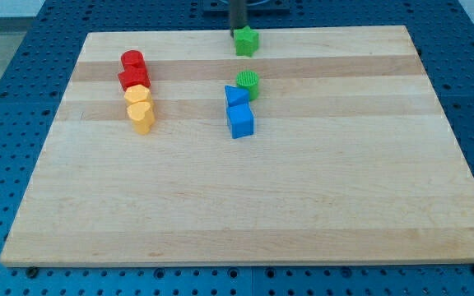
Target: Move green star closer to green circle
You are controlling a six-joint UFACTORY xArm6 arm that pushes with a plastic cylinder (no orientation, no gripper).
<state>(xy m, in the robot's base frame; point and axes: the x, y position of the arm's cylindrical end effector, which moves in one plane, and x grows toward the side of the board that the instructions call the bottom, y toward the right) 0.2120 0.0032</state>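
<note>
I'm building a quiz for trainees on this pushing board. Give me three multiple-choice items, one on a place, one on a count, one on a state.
1. Where is the green star?
A. near the view's top edge
B. at the view's bottom
C. among the red blocks

2. How many blue blocks are there?
A. one
B. two
C. four

3. Do the green star and green circle touch?
A. yes
B. no, bare wood lies between them
C. they are stacked

Answers: 1 A, the star sits by the board's top edge, just below my tip. 2 B, a blue triangle and a blue cube show. 3 B, a strip of wood separates them.
</note>
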